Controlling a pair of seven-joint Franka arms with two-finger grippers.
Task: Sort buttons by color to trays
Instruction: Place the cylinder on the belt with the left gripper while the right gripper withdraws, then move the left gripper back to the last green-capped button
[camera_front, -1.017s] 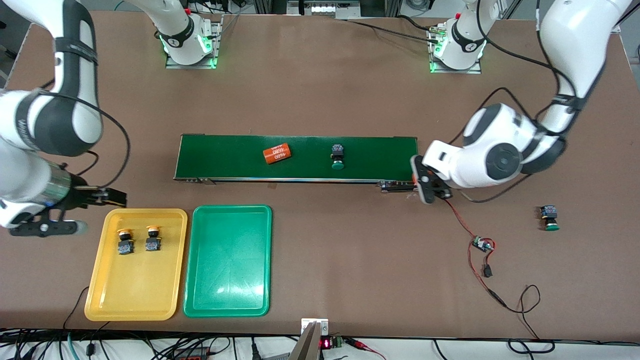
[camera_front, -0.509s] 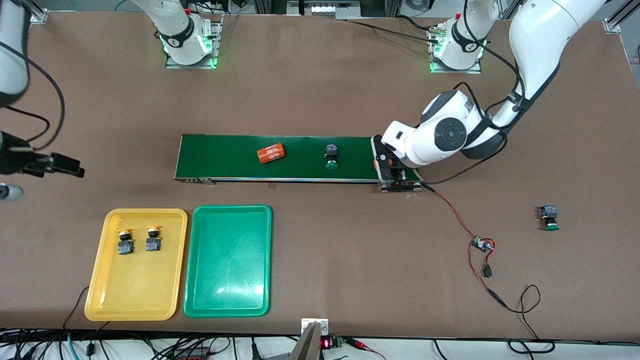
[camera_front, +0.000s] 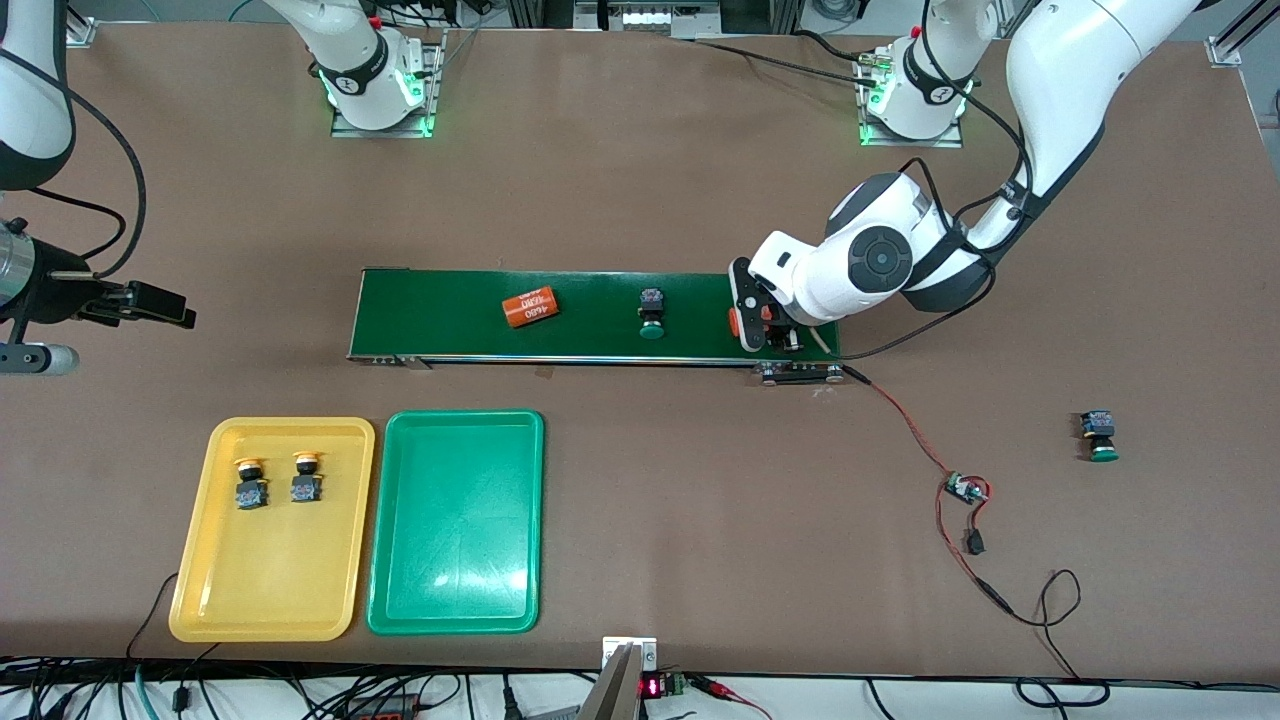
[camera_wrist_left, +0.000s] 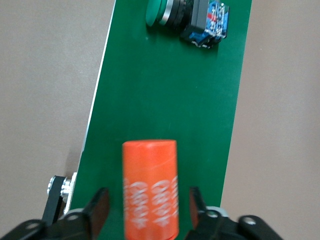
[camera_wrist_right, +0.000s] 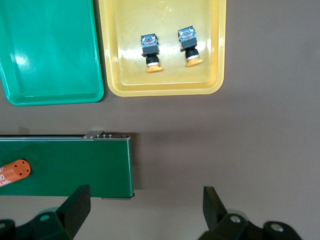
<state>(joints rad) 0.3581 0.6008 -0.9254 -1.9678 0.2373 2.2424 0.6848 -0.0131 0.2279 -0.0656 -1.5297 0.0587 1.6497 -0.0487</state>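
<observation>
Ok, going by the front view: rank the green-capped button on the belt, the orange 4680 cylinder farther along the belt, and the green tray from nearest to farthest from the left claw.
1. Green-capped button, on the conveyor belt, closest to the left claw.
2. Orange 4680 cylinder, farther along the belt toward the right arm's end.
3. Green tray, off the belt, nearer the front camera.

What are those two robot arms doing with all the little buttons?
They sort buttons by color. Both yellow buttons already sit in the yellow tray; the green tray has none. The left gripper is over the belt, jaws open around an orange cylinder. One green button lies on the belt, another on the table. The right gripper waits, open.
</observation>
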